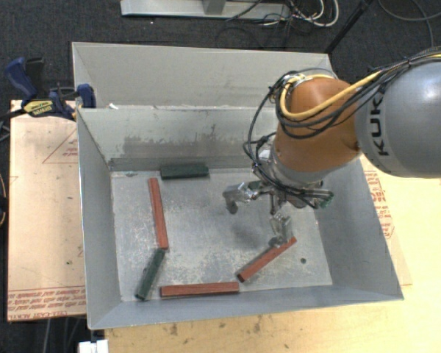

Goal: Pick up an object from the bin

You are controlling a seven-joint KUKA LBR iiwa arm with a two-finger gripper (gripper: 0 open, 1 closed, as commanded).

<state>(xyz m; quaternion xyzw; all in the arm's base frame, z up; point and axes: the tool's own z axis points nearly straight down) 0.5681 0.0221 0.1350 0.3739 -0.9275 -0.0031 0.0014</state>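
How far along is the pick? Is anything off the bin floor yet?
Done: the end effector is low inside the bin, over the upper end of the slanted red-brown bar near the front right. In hand: nothing visibly lifted; that bar lies flat on the floor. Left: gripping it and raising it out.

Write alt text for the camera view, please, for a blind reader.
A robot arm's gripper hangs over the upper end of a slanted red-brown bar in a grey metal bin. Two more red-brown bars and two dark green bars lie elsewhere inside.
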